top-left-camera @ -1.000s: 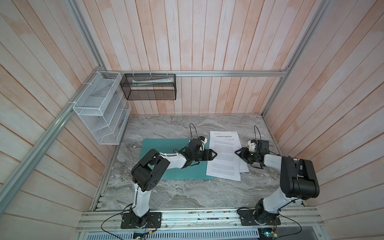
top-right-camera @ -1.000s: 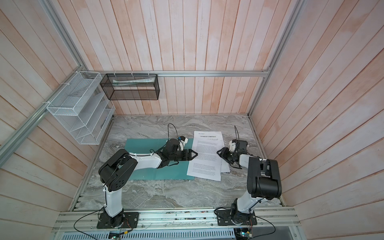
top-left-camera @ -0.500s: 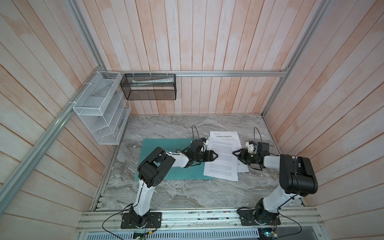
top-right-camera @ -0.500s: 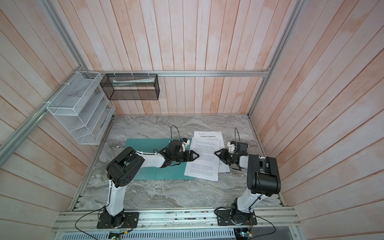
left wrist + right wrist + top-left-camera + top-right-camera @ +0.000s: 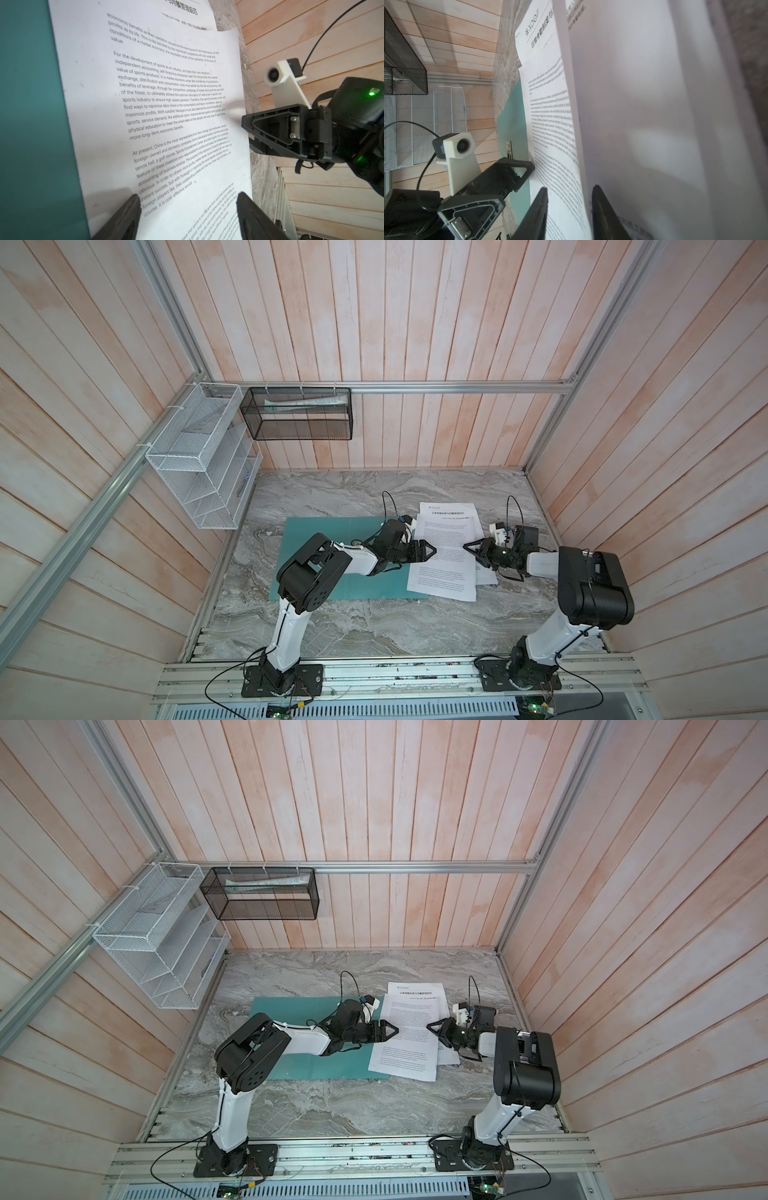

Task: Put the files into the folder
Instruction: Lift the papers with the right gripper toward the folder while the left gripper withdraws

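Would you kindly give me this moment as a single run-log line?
step: files into folder, not yet done | files: overlap folder's right edge | left gripper: open over files | right gripper: open astride lifted sheet edge

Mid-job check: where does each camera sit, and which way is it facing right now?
Both top views: high over the front edge, looking down on the grey marble tabletop, teal-green flat folder and white printed paper sheets; both arms, left pincer and right pincer visible.
Left wrist: on the left arm, facing across the sheets toward the right pincer; own fingertips show.
Right wrist: on the right arm, facing the left pincer and folder; own fingertips straddle a raised sheet edge.
Shared: both wrist views show sheets, folder, opposite pincer.
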Controlling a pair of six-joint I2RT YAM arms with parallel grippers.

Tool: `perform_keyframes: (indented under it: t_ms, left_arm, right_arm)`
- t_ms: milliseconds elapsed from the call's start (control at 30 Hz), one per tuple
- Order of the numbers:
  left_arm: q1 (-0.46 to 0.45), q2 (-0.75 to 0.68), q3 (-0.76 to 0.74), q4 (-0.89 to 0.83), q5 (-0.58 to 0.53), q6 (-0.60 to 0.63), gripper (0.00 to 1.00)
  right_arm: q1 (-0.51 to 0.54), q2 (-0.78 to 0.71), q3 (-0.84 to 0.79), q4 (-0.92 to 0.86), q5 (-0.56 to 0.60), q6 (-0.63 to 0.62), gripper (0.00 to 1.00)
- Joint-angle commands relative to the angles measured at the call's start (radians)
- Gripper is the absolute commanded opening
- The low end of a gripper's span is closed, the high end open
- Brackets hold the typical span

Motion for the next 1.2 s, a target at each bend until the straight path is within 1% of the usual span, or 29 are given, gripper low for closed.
perform_keyframes:
  t_ms: [0,33,67,100,133,300,367,400,533,567,600,733,767,867,933,1067,1167]
  left_arm:
    - [0.007,0.034,-0.016,-0.022,0.003,-0.003,0.75]
    - [0.007,0.033,-0.018,-0.021,0.002,-0.003,0.75]
    - [0.009,0.032,-0.018,-0.022,0.002,-0.005,0.74]
    - [0.008,0.032,-0.019,-0.019,0.002,-0.006,0.74]
    - [0.01,0.031,-0.021,-0.017,0.003,-0.005,0.74]
    - [0.012,0.031,-0.026,-0.014,0.006,-0.005,0.73]
    - [0.015,0.029,-0.028,-0.013,0.009,-0.006,0.72]
    - [0.018,0.026,-0.029,-0.012,0.012,-0.006,0.72]
    - [0.041,-0.015,-0.047,0.001,0.039,-0.013,0.72]
    - [0.049,-0.031,-0.052,0.005,0.05,-0.018,0.74]
    - [0.056,-0.055,-0.06,0.014,0.063,-0.026,0.79]
    - [0.092,-0.172,-0.08,0.018,0.1,-0.061,0.99]
    - [0.1,-0.201,-0.081,0.007,0.101,-0.064,1.0]
    - [0.124,-0.32,-0.099,-0.027,0.096,-0.071,1.0]
    - [0.14,-0.425,-0.129,-0.058,0.08,-0.067,1.0]
    - [0.167,-0.646,-0.219,-0.159,0.004,-0.037,1.0]
    - [0.206,-0.828,-0.317,-0.239,-0.043,-0.031,1.0]
  right_arm:
    - [0.013,0.031,-0.007,0.014,-0.025,0.006,0.32]
    - [0.018,0.037,-0.006,0.016,-0.027,0.006,0.31]
    - [0.021,0.042,-0.005,0.017,-0.028,0.008,0.27]
    - [0.024,0.046,-0.005,0.023,-0.033,0.012,0.21]
    - [0.025,0.047,-0.008,0.035,-0.041,0.02,0.18]
    - [0.041,0.056,-0.004,0.056,-0.063,0.035,0.17]
    - [0.043,0.059,-0.008,0.077,-0.079,0.048,0.09]
    - [0.043,0.059,-0.009,0.09,-0.089,0.057,0.01]
    - [0.044,0.055,-0.028,0.162,-0.138,0.111,0.0]
    - [0.044,0.053,-0.033,0.186,-0.154,0.13,0.0]
    - [0.045,0.048,-0.042,0.224,-0.17,0.166,0.0]
    - [0.062,-0.003,-0.063,0.349,-0.216,0.295,0.0]
    - [0.07,-0.02,-0.066,0.381,-0.223,0.335,0.0]
    - [0.096,-0.088,-0.081,0.54,-0.234,0.509,0.0]
    - [0.131,-0.132,-0.058,0.598,-0.225,0.595,0.0]
    - [0.224,-0.199,0.029,0.622,-0.19,0.688,0.0]
    - [0.311,-0.229,0.121,0.574,-0.133,0.686,0.0]
